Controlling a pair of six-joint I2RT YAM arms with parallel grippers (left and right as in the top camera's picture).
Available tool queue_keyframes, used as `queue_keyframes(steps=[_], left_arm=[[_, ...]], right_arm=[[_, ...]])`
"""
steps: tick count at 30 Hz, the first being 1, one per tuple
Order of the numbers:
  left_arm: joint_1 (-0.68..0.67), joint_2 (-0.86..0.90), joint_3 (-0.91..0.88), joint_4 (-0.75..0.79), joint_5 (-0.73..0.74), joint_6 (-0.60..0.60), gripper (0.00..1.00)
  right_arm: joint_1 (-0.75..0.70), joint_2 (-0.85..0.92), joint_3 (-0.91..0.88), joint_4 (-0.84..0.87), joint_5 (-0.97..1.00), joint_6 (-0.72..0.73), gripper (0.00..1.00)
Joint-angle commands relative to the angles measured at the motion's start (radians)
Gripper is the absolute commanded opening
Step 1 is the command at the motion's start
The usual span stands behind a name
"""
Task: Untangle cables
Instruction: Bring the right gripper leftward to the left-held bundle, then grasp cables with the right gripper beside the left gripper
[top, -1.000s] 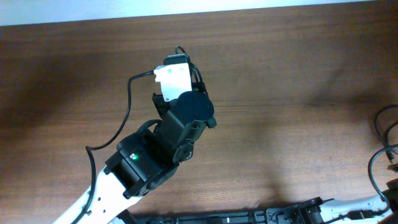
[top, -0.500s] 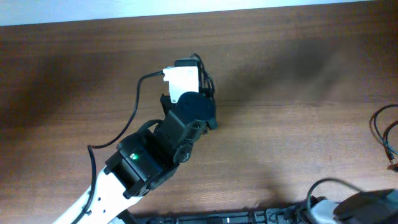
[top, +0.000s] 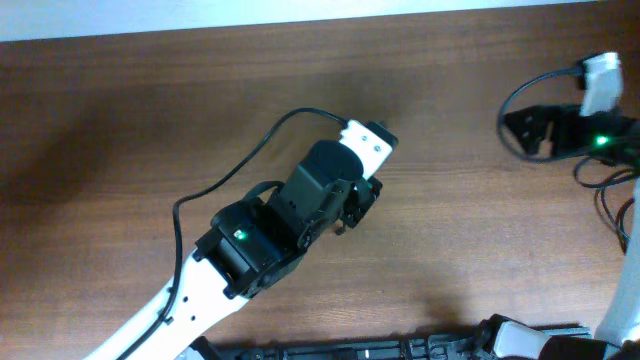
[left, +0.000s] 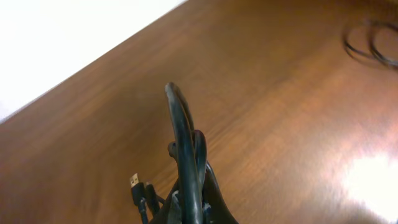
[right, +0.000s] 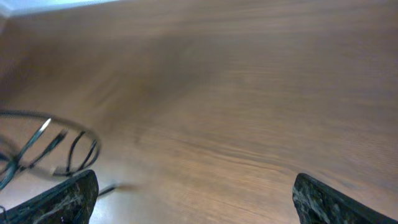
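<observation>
Left gripper (left: 189, 211): clamps shut on a bunch of cables (left: 185, 149), one loop standing up out of the grip, a plug (left: 134, 182) hanging beside, all above mid-table (top: 120, 120). Right gripper (right: 194, 183): gapes wide, holds nothing. Near right edge: loose loops (right: 53, 143) flat on wood.

Left hand (left: 193, 214): I see only a dark sliver at the bottom edge of its wrist view.
Held cables (left: 186, 155): lower run cut off there; strand count unclear to me.
Loose cables (right: 43, 146): blurred, cut by the right edge; overhead, the right edge clips them.
Right hand (right: 199, 202): fingers (right: 65, 198) cropped at the bottom edge.
</observation>
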Motion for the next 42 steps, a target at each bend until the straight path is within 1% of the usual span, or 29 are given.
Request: queue_keyframes(steps=[1, 3, 5, 6, 8, 9, 11, 15, 18, 20, 23, 26, 31, 35, 36, 37, 38, 39, 40, 42], left_arm=[[0.037, -0.008, 0.017, 0.003, 0.181, 0.212, 0.0], [0.075, -0.009, 0.017, -0.003, 0.24, 0.234, 0.0], [0.14, -0.009, 0.017, -0.014, 0.367, 0.286, 0.0], [0.184, -0.009, 0.017, -0.019, 0.467, 0.319, 0.0], [0.238, -0.009, 0.017, -0.022, 0.589, 0.351, 0.0], [0.272, -0.009, 0.017, -0.023, 0.646, 0.362, 0.0], [0.32, -0.009, 0.017, -0.026, 0.725, 0.381, 0.0], [0.347, -0.009, 0.017, -0.045, 0.805, 0.401, 0.0], [0.347, -0.009, 0.017, -0.059, 0.841, 0.408, 0.0], [0.347, -0.009, 0.017, -0.062, 0.898, 0.436, 0.0], [0.347, -0.009, 0.017, -0.063, 0.996, 0.483, 0.0], [0.347, -0.009, 0.017, -0.063, 1.04, 0.492, 0.0], [0.319, -0.009, 0.017, -0.074, 1.046, 0.494, 0.0], [0.296, -0.009, 0.017, -0.074, 1.047, 0.511, 0.0], [0.291, -0.009, 0.017, -0.074, 1.047, 0.511, 0.0], [0.287, -0.009, 0.017, -0.074, 1.046, 0.511, 0.0], [0.285, -0.009, 0.017, -0.074, 1.046, 0.511, 0.0], [0.285, -0.009, 0.017, -0.074, 1.037, 0.511, 0.0], [0.286, -0.009, 0.017, -0.071, 1.022, 0.51, 0.0], [0.286, -0.009, 0.017, -0.069, 0.959, 0.51, 0.0]], right_arm=[[0.09, -0.019, 0.001, -0.04, -0.043, -0.185, 0.99], [0.123, -0.019, 0.001, -0.06, -0.043, -0.227, 0.99], [0.158, -0.019, 0.001, -0.082, -0.043, -0.29, 0.99], [0.171, -0.019, 0.001, -0.09, -0.043, -0.309, 0.99], [0.181, -0.019, 0.001, -0.103, -0.051, -0.338, 0.99], [0.191, -0.02, 0.001, -0.133, -0.094, -0.412, 0.99], [0.199, -0.02, 0.001, -0.171, -0.16, -0.499, 0.99], [0.217, -0.021, 0.001, -0.251, -0.282, -0.67, 0.99], [0.24, -0.021, 0.001, -0.276, -0.339, -0.721, 0.99], [0.268, -0.021, 0.001, -0.281, -0.373, -0.747, 0.99], [0.329, -0.021, 0.001, -0.282, -0.408, -0.754, 0.99], [0.421, -0.021, 0.001, -0.282, -0.41, -0.754, 0.99], [0.532, -0.021, 0.001, -0.268, -0.383, -0.754, 0.99], [0.566, -0.021, 0.001, -0.268, -0.378, -0.753, 0.99], [0.572, -0.021, 0.0, -0.269, -0.378, -0.753, 0.97], [0.572, -0.021, 0.0, -0.269, -0.378, -0.753, 0.89], [0.572, -0.021, 0.0, -0.272, -0.378, -0.753, 0.69], [0.572, -0.021, 0.001, -0.273, -0.373, -0.748, 0.23], [0.572, -0.021, 0.0, -0.274, -0.369, -0.745, 0.05], [0.572, -0.021, 0.0, -0.284, -0.368, -0.744, 0.04]])
